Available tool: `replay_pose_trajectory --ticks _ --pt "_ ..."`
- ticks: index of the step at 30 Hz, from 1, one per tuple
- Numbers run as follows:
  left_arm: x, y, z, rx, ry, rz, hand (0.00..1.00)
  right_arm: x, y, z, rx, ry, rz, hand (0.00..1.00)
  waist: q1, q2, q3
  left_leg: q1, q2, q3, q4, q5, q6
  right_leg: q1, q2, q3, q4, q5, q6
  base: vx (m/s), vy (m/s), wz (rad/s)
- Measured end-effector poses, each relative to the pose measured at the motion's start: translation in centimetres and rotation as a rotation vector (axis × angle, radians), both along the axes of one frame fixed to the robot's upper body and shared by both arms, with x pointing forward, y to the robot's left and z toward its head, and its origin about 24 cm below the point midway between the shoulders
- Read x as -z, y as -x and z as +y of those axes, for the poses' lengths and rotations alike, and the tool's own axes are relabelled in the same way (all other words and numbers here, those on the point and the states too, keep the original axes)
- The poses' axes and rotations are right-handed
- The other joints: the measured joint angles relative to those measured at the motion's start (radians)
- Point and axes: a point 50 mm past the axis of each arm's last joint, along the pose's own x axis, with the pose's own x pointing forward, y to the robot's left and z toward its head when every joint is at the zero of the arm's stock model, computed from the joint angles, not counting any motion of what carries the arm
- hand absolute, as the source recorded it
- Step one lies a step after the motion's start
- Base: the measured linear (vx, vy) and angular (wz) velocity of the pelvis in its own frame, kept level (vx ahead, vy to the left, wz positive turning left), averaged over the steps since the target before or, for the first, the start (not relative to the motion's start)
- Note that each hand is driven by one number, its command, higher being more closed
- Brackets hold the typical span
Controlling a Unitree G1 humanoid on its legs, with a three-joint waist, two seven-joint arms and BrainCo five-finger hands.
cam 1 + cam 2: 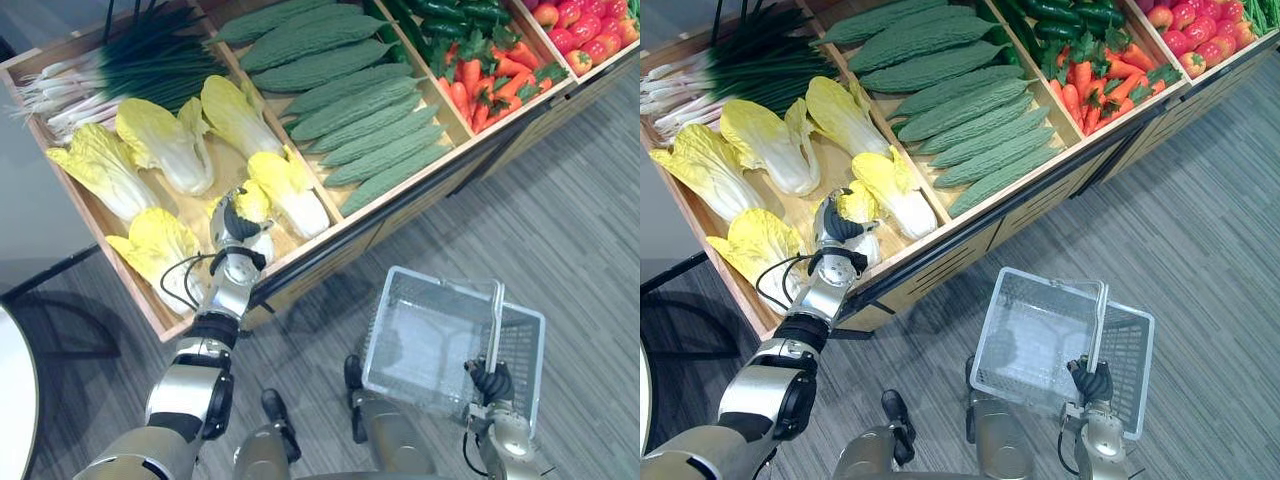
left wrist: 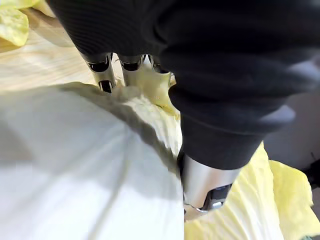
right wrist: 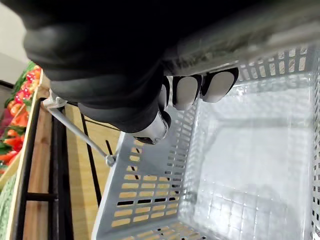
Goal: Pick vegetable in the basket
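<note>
The robot's left hand (image 1: pixel 238 225) lay on top of one cabbage (image 1: pixel 256 203) at the front of the leftmost compartment of the wooden shelf (image 1: pixel 228 175); the cabbage was directly under the palm, not beside it. Its long axis ran about from the back of the shelf to the front edge, with the yellow leaves to the back and the white stem end toward the wrist.

The left wrist view gave what the eye views could not. The fingers (image 2: pixel 105 75) bent down over the far side of the cabbage and the thumb (image 2: pixel 200 192) pressed on the white stem part at the near side, so the hand closed around it; how firm the grip was, I could not judge.

The right hand (image 1: pixel 489 381) had its fingers curled round the handle (image 1: pixel 496 320) of the grey basket (image 1: pixel 384 335). The basket hung well apart from the cabbage, lower than the shelf's front edge and to the robot's right.

The right wrist view looked into the basket (no vegetable lay in it). I judged the coming move to be a lift, then a carry to the right over the front edge, by the left hand alone.
</note>
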Motion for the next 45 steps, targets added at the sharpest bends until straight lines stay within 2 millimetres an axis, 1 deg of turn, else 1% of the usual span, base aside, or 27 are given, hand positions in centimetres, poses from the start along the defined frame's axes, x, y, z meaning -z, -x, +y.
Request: replay_pose_trajectory --ticks 2,5,9,11,13,17,23,26,29,31,32,34,35,36,37,38,39,40,41,42,43,44,45 --pt "-0.1 0.0 0.2 -0.007 -0.003 -0.008 1.0 -0.1 0.0 0.1 -0.003 0.002 -0.007 1.0 0.001 0.003 0.002 0.0 -0.001 -0.006 -0.001 0.0 0.0 0.004 -0.001 -0.004 -0.004 0.0 0.0 0.02 -0.005 0.05" --pt "-0.1 0.3 0.3 -0.013 0.002 -0.025 1.0 -0.1 0.0 0.1 -0.003 0.004 -0.011 1.0 -0.001 0.015 0.009 0.016 -0.006 -0.022 -0.002 0.003 -0.001 0.019 -0.004 -0.014 -0.013 0.0 0.0 0.07 0.007 0.1" --pt "1.1 2.4 1.4 -0.062 0.02 -0.061 1.0 0.0 0.1 0.0 0.001 0.005 -0.006 1.0 0.0 0.029 0.016 0.041 -0.009 -0.052 -0.008 0.004 -0.001 0.06 -0.006 -0.027 -0.029 -0.002 0.003 0.06 0.01 0.15" --pt "1.4 3.4 1.8 -0.079 0.025 -0.076 1.0 -0.1 0.0 0.0 0.001 0.005 -0.01 1.0 0.008 0.031 0.015 0.046 -0.019 -0.058 -0.013 0.004 0.0 0.066 -0.007 -0.028 -0.03 -0.003 0.004 0.02 0.029 0.1" --pt "1.7 4.7 1.9 -0.089 0.046 -0.103 1.0 0.1 0.0 -0.2 0.013 0.005 -0.003 1.0 0.016 0.031 0.015 0.053 -0.026 -0.078 -0.014 0.007 0.002 0.09 -0.008 -0.035 -0.047 -0.003 0.004 0.01 0.016 0.19" --pt "1.7 6.6 1.9 -0.113 0.069 -0.157 1.0 0.6 0.0 -0.2 0.016 -0.001 0.017 1.0 0.023 0.034 0.014 0.071 -0.031 -0.094 -0.015 0.008 0.003 0.112 -0.011 -0.038 -0.048 -0.003 0.004 -0.02 0.004 0.09" --pt "0.5 8.8 2.0 -0.15 0.109 -0.268 1.0 1.3 0.2 -0.2 0.009 0.003 0.056 1.0 0.022 0.039 0.01 0.102 -0.036 -0.098 -0.02 0.008 0.006 0.133 -0.009 -0.02 -0.045 -0.003 0.005 -0.05 -0.001 -0.05" --pt "-0.8 9.8 1.9 -0.146 0.122 -0.35 1.0 1.4 0.5 -0.4 0.009 0.017 0.066 1.0 0.025 0.053 -0.008 0.116 -0.037 -0.079 -0.023 0.007 0.005 0.135 -0.006 0.007 -0.044 0.002 0.013 -0.03 0.01 -0.22" --pt "-2.0 10.8 1.8 -0.168 0.153 -0.44 1.0 1.2 0.4 -0.5 0.007 0.03 0.065 1.0 0.025 0.064 -0.036 0.145 -0.038 -0.032 -0.036 0.006 0.006 0.135 0.003 0.055 -0.044 0.011 0.024 -0.02 0.019 -0.46" --pt "-3.4 11.5 1.2 -0.162 0.176 -0.534 1.0 0.4 0.3 -0.6 0.008 0.046 0.031 1.0 0.026 0.064 -0.045 0.169 -0.034 0.02 -0.029 -0.01 0.007 0.135 0.013 0.106 -0.043 0.019 0.035 -0.01 0.023 -0.62" --pt "-3.7 11.6 1.0 -0.157 0.185 -0.552 1.0 0.0 0.1 -0.7 0.004 0.056 0.013 1.0 0.026 0.065 -0.046 0.174 -0.031 0.034 -0.024 -0.015 0.006 0.135 0.016 0.118 -0.041 0.019 0.036 -0.02 0.016 -0.71" --pt "-4.6 12.0 0.4 -0.137 0.207 -0.602 1.0 -1.5 -0.2 -0.8 -0.007 0.095 -0.047 1.0 0.025 0.063 -0.048 0.185 -0.014 0.099 0.029 -0.055 0.003 0.13 0.032 0.176 -0.038 0.03 0.048 -0.03 0.017 -0.82" --pt "-4.7 12.0 0.2 -0.129 0.211 -0.611 1.0 -1.9 -0.3 -0.8 -0.01 0.105 -0.064 1.0 0.025 0.063 -0.049 0.186 -0.009 0.119 0.043 -0.067 0.003 0.126 0.035 0.186 -0.037 0.032 0.051 -0.07 0.026 -1.06" --pt "-5.1 12.2 -0.2 -0.105 0.233 -0.637 1.0 -3.1 -0.9 -0.7 -0.018 0.127 -0.112 1.0 0.022 0.06 -0.053 0.188 0.002 0.174 0.076 -0.089 0.007 0.106 0.029 0.169 -0.055 0.015 0.055 -0.09 0.043 -1.11" --pt "-5.2 12.2 -0.6 -0.085 0.248 -0.641 1.0 -3.7 -1.4 -0.7 -0.023 0.135 -0.141 1.0 0.019 0.061 -0.058 0.191 0.009 0.218 0.076 -0.09 0.009 0.092 -0.011 0.026 -0.052 -0.012 0.027 -0.08 0.053 -1.32" --pt "-5.1 12.2 -0.7 -0.071 0.267 -0.642 1.0 -4.0 -1.9 -0.3 -0.03 0.13 -0.163 1.0 0.019 0.06 -0.062 0.193 0.025 0.262 0.083 -0.092 0.012 0.078 -0.068 -0.185 -0.036 -0.022 -0.016 -0.03 0.049 -1.14" --pt "-5.0 12.2 -0.6 -0.064 0.279 -0.634 1.0 -4.1 -2.3 -0.1 -0.034 0.124 -0.174 1.0 0.021 0.057 -0.065 0.2 0.032 0.297 0.084 -0.092 0.012 0.075 -0.11 -0.341 -0.023 -0.025 -0.041 0.04 0.001 -1.23" --pt "-4.6 12.4 -0.3 -0.075 0.286 -0.619 1.0 -4.3 -2.8 0.3 -0.047 0.119 -0.189 1.0 0.025 0.054 -0.068 0.22 0.04 0.342 0.084 -0.095 0.008 0.089 -0.147 -0.5 -0.019 -0.013 -0.062 0.06 -0.035 -1.07" --pt "-4.3 12.6 0.0 -0.09 0.293 -0.61 1.0 -4.4 -3.0 0.6 -0.061 0.121 -0.193 1.0 0.025 0.054 -0.068 0.231 0.046 0.359 0.09 -0.1 0.0 0.099 -0.152 -0.547 -0.021 0.006 -0.079 0.07 -0.066 -1.19" --pt "-3.8 12.9 0.3 -0.105 0.311 -0.589 1.0 -4.5 -3.3 0.9 -0.084 0.132 -0.194 1.0 0.024 0.055 -0.07 0.258 0.053 0.387 0.103 -0.112 -0.019 0.107 -0.139 -0.54 -0.029 0.06 -0.063 0.1 -0.106 -1.12" --pt "-3.3 13.0 0.3 -0.104 0.326 -0.566 1.0 -4.6 -3.4 0.8 -0.102 0.15 -0.192 1.0 0.024 0.07 -0.077 0.278 0.069 0.403 0.107 -0.117 -0.028 0.106 -0.107 -0.499 -0.032 0.06 -0.062 0.1 -0.113 -1.07" --pt "-3.2 12.9 0.0 -0.1 0.34 -0.562 1.0 -4.7 -3.5 0.8 -0.112 0.157 -0.192 1.0 0.024 0.076 -0.08 0.289 0.076 0.406 0.107 -0.119 -0.032 0.106 -0.091 -0.482 -0.034 0.057 -0.065 0.1 -0.116 -0.95" --pt "-3.2 12.9 -0.3 -0.084 0.36 -0.563 1.0 -4.8 -3.6 0.8 -0.131 0.168 -0.192 1.0 0.023 0.087 -0.088 0.301 0.095 0.42 0.117 -0.13 -0.048 0.107 -0.065 -0.46 -0.042 0.049 -0.068 0.07 -0.094 -0.94"
